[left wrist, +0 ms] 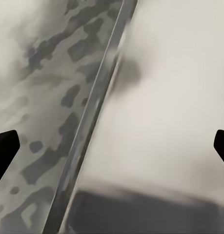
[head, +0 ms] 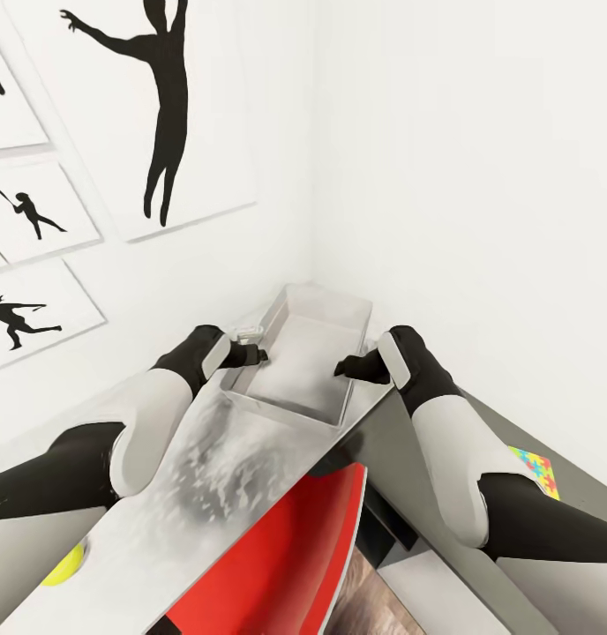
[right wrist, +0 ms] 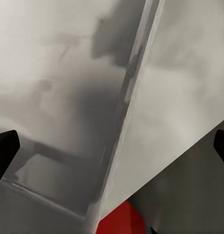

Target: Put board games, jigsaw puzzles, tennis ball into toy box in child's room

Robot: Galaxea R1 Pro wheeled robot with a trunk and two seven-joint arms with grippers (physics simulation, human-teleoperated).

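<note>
Grey toy box (head: 305, 357) flanked by both arms in the room corner.
The left gripper (head: 256, 354) and right gripper (head: 343, 369) are spread open over opposite rims, seemingly positioned so the box can be gripped from both sides.

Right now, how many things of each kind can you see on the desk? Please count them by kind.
Grey bin: 1
Yellow-green ball: 1
Jigsaw puzzle: 1
Total: 3
</note>
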